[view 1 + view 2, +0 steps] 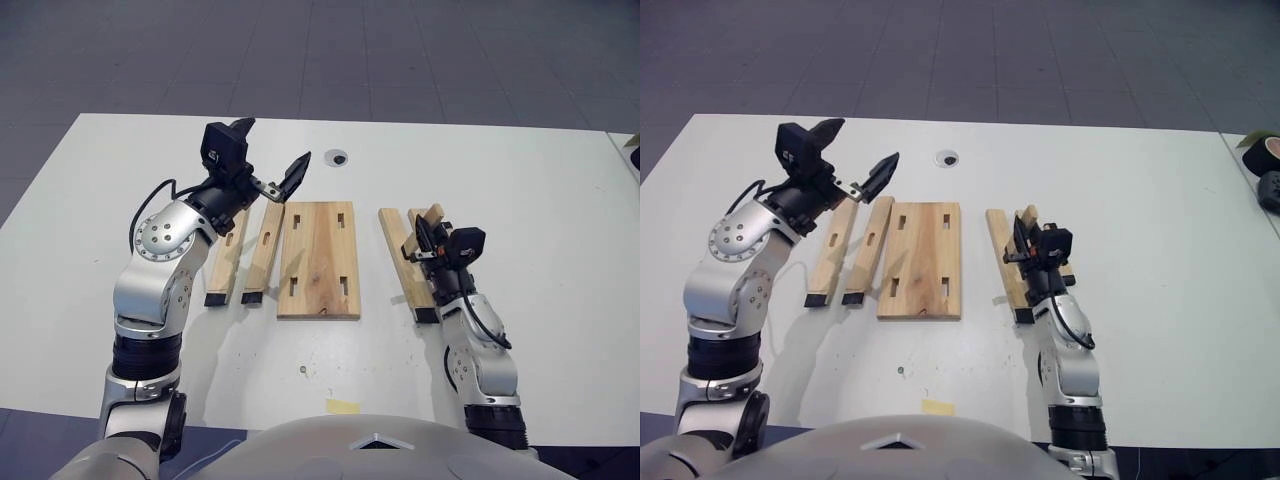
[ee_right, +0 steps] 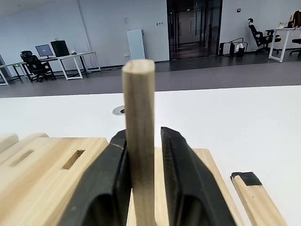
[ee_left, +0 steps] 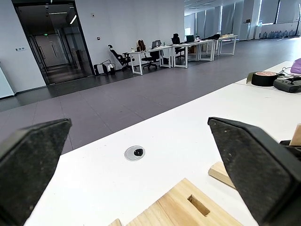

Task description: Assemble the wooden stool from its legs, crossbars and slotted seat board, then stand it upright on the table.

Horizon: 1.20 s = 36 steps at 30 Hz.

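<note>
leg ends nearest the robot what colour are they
Black caps on pale wood; clearest in the left eye view.

Illumination is bright and even across the white table [image 1: 540, 200], with no glare on its surface. The seat board [image 1: 318, 258] casts only a thin, soft shadow along its near edge, consistent with diffuse overhead light. In the left wrist view, daylight enters through windows [image 3: 263, 12] on the far side. The corridor behind the glass doors [image 3: 51, 42] is dim, lit by one ceiling strip [image 3: 74, 19]. The grey floor [image 3: 141, 94] carries a mild sheen.
</note>
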Motion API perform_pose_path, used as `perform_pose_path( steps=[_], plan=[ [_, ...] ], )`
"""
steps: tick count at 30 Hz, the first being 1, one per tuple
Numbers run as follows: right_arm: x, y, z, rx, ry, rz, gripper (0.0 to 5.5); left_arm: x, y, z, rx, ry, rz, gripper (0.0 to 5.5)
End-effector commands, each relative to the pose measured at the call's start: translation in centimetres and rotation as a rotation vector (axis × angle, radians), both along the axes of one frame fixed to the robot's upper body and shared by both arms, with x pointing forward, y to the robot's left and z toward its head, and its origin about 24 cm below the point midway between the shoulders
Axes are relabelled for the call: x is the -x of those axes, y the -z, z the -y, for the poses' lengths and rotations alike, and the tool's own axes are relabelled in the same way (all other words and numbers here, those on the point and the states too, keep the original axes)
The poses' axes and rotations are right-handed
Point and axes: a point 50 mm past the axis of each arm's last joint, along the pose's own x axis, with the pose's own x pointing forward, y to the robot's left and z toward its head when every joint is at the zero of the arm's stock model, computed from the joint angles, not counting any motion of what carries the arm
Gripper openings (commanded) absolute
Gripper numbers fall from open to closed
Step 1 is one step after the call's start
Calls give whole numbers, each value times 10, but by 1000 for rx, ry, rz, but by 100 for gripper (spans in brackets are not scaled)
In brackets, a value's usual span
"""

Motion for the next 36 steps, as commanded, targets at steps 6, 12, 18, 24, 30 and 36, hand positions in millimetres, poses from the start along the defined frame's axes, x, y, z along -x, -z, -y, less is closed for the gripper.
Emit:
perform_pose_path(
  steps=[6,12,18,24,30,36],
  plan=[
    [-34,-75,-1,-4,-43,240,243,1,1,6,26,-24,12,540],
    [-50,-115,-9,1,-107,341,337,2,4,9,42,-44,20,540],
    [-58,-156,-9,-24,-113,460,430,3,5,9,49,-60,22,540],
    [-63,-87,-12,62,-118,132,528,3,8,12,54,-55,15,540],
    [-60,-28,-8,187,-138,-123,538,2,7,7,53,-66,9,540],
    [-65,-53,-8,34,-118,-2,538,4,10,12,53,-52,-3,540]
  ],
)
